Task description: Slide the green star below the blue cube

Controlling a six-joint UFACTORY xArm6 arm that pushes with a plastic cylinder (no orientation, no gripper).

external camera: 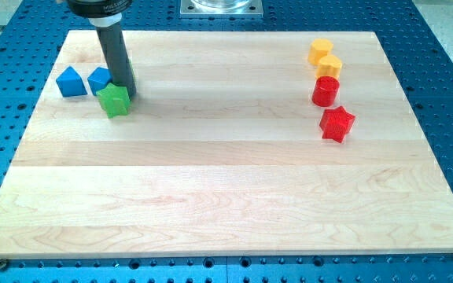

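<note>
one green star (114, 101) touches my tip (129, 96).

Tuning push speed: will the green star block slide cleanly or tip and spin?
The small green star block sits low and flat on the smooth wooden board, so it probably slides rather than tips. Its points may make it rotate, since my tip touches its right edge, off-centre.

A pale wooden plank counter (234, 204) lies on a blue perforated metal base (447, 94). At the far edge sits a grey metal mounting plate (220, 8).
</note>
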